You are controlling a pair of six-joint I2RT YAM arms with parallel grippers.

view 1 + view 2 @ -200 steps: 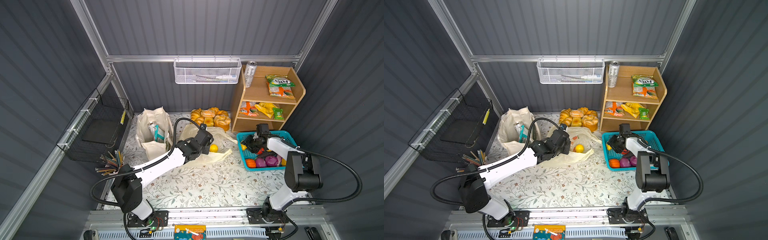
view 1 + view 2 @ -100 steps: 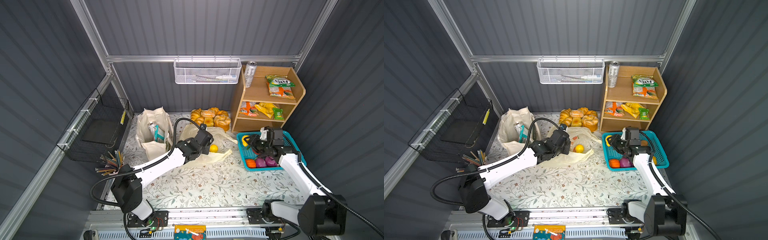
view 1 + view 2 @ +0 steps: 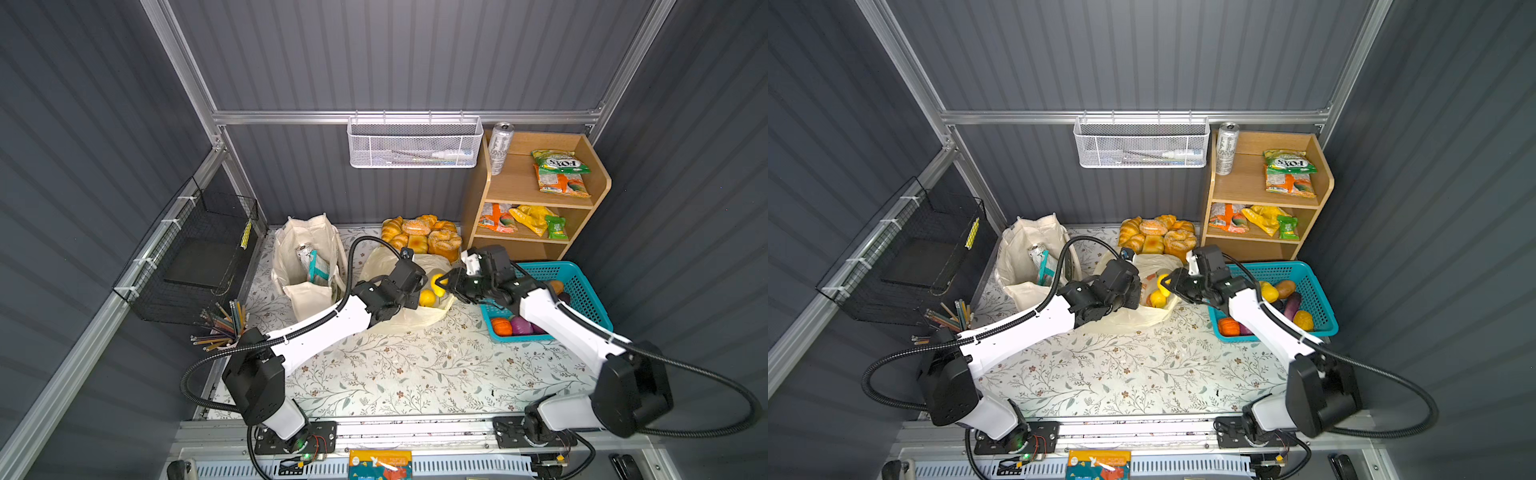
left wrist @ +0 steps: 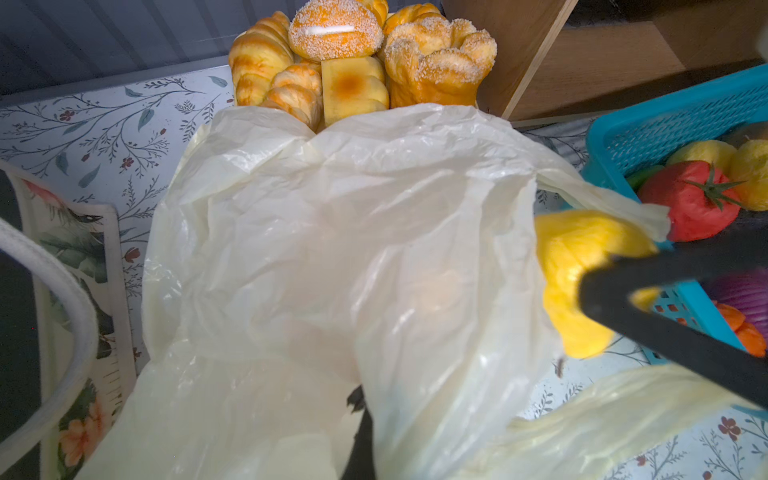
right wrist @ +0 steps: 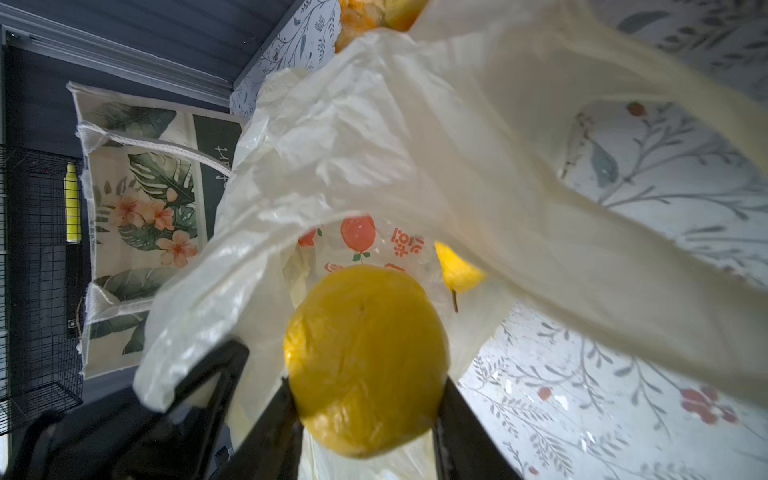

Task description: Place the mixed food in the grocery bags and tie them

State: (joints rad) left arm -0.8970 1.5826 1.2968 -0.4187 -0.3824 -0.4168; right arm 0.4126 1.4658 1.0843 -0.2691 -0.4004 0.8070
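Centre of a top view, right hand (image 3: 444,286) clamped on a yellow lemon (image 3: 436,281) at the mouth of the plastic bag (image 3: 409,322); left hand (image 3: 417,287) pinched shut on its rim — second lemon (image 3: 427,298) inside

Both top views are sharp and bright in the middle. Soft light falls from above on the flowered tablecloth (image 3: 415,374), and the shadows are faint. The grey walls (image 3: 83,124) are dim and bend at the edges. The wrist views are softer (close things smear): the lemon (image 4: 573,249) looks blurry, and the plastic bag (image 5: 415,145) shines with white glare.
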